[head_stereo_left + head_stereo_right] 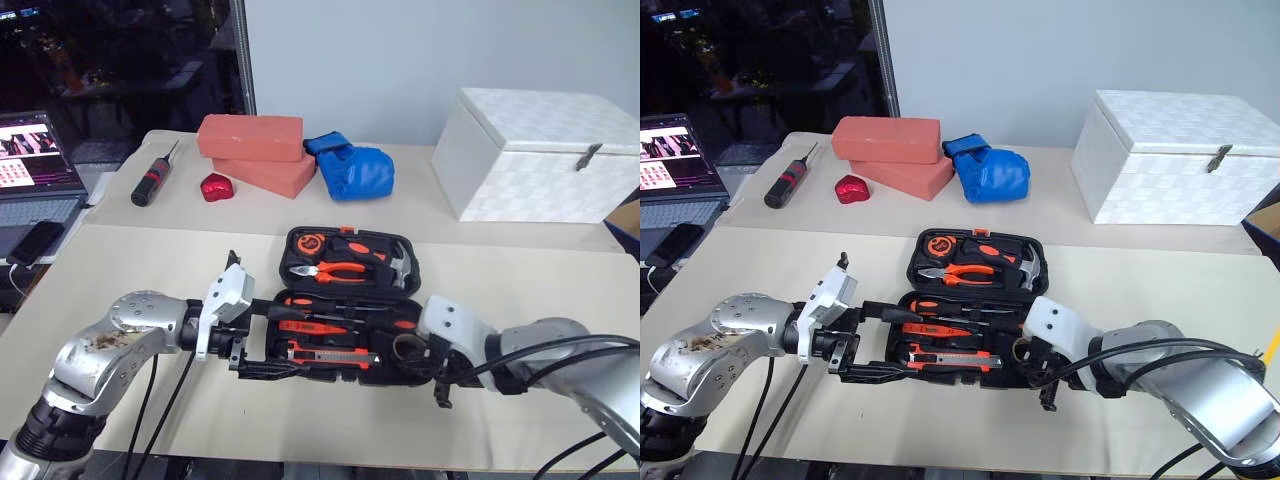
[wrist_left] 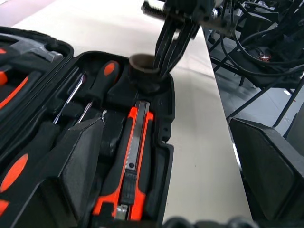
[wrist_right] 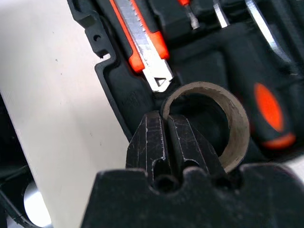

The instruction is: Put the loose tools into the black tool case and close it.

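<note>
We list a black tool case [image 1: 345, 305] lying open on the beige surface [image 1: 140, 290], its lid half toward the back and its tray half toward us.

Lid half: pliers [image 1: 335, 270] with orange grips, a hammer [image 1: 398, 268] and an orange tape measure [image 1: 308, 243], each seated in a moulded slot.

Tray half: slim orange-and-black screwdrivers [image 1: 320, 308] side by side, and an orange-and-black utility knife [image 2: 133, 166] in the slot along the near edge, blade end toward the right-hand corner.

Tape roll [image 3: 213, 123], grey-olive: we find it standing in the right-hand corner of the tray, just beside the knife tip and beside a screwdriver handle.

Right hand [image 3: 166, 137]: fingers clenched together with no gap between them, their tips set at the rim of the tape roll. We cannot tell whether the rim wall is pinched between them or only touched.

Left hand [image 1: 250, 345]: released, fingers spread wide, grasping nothing. It sits at the left end of the tray; one finger lies along the near left corner of the case, and whether it touches the plastic we cannot tell.

Back of the surface, well apart from the case: a black-and-red screwdriver [image 1: 152, 178], a small red object [image 1: 215, 187], two stacked salmon-coloured bricks [image 1: 255, 150], a crumpled blue item [image 1: 352, 168] and a white box [image 1: 540, 155] with a metal latch. A laptop [image 1: 35, 165] and a phone [image 1: 35, 242] lie at the far left.
</note>
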You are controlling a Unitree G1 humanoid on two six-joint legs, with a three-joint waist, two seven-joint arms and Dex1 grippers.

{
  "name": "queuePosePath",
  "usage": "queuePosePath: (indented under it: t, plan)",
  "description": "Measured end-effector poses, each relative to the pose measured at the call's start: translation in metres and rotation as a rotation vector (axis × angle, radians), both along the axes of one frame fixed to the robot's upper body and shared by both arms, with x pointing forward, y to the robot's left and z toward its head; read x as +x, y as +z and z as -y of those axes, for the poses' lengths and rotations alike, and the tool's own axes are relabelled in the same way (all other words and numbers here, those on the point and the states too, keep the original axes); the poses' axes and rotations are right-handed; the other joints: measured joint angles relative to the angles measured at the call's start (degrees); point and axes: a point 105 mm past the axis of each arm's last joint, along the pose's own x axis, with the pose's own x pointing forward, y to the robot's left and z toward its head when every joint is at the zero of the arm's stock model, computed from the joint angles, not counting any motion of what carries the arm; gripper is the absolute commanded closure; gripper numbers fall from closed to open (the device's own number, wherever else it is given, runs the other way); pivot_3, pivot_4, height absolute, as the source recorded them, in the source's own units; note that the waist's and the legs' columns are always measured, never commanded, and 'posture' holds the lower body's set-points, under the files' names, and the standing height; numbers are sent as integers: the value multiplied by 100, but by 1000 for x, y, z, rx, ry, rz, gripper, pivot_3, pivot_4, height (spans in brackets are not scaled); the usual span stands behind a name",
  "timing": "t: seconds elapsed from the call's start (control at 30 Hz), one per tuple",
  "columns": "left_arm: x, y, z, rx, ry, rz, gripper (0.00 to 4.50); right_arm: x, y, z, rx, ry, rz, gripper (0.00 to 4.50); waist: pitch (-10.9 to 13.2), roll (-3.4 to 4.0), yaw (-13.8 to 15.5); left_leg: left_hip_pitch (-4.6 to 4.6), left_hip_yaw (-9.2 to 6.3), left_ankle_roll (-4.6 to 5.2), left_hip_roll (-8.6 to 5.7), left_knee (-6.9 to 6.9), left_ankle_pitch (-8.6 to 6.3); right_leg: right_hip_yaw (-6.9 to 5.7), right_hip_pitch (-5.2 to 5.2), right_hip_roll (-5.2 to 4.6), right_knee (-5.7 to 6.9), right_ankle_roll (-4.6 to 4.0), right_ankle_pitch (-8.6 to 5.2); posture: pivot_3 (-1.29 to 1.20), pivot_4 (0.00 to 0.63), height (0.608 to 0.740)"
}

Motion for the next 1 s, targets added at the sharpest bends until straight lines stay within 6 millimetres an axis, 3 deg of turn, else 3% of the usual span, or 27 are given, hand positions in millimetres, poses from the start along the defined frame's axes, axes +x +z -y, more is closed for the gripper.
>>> queuePosePath:
  t: [0.3, 0.5, 0.63, 0.77, 0.87, 0.9, 1.0]
  plan:
    - [-2, 6, -3, 0, -4, 20, 0, -4, -7, 0, -45, 15, -42, 4444, 1, -2, -11, 7, -5, 2, 5, 0, 0, -6, 0, 7, 11, -1, 0, 0, 150, 740]
    - [-1, 6, -4, 3, -7, 12, 0, 3, -8, 0, -50, 20, -20, 2624, 1, -4, -11, 9, -6, 2, 6, -1, 0, -8, 2, 7, 10, -1, -1, 0, 150, 740]
    - [5, 5, -6, -4, 35, 2, 0, 0, -1, -3, 17, 27, -34, 2624, 2, -5, -5, 2, -8, 3, 6, -3, -1, -9, -2, 9, 10, 24, 10, 0, 150, 740]
    - [37, 7, -10, -68, 236, -40, 0, 9, 30, -4, 190, -2, 53, 2624, 5, -11, 1, 9, -12, 3, 4, 3, -1, -10, 14, 9, 9, 40, 21, 0, 150, 740]
    - [71, 9, -11, -105, 419, -83, 0, 29, 52, -4, 346, -95, 147, 2624, 14, -32, -7, 16, -17, 10, 2, 7, 6, -10, 23, 13, 12, 38, 33, 0, 150, 740]
    - [91, 10, -12, -99, 517, -115, 0, 48, 57, 2, 390, -191, 191, 2624, 14, -34, -10, 19, -19, 11, 2, 7, 11, -10, 26, 14, 14, 36, 38, 0, 150, 740]
    - [123, 19, -8, -111, 635, -171, 0, 90, 55, 28, 376, -440, 239, 2624, 18, -37, -11, 12, -19, 15, -6, 11, 37, -8, 20, 12, 14, 22, 55, 0, 150, 740]
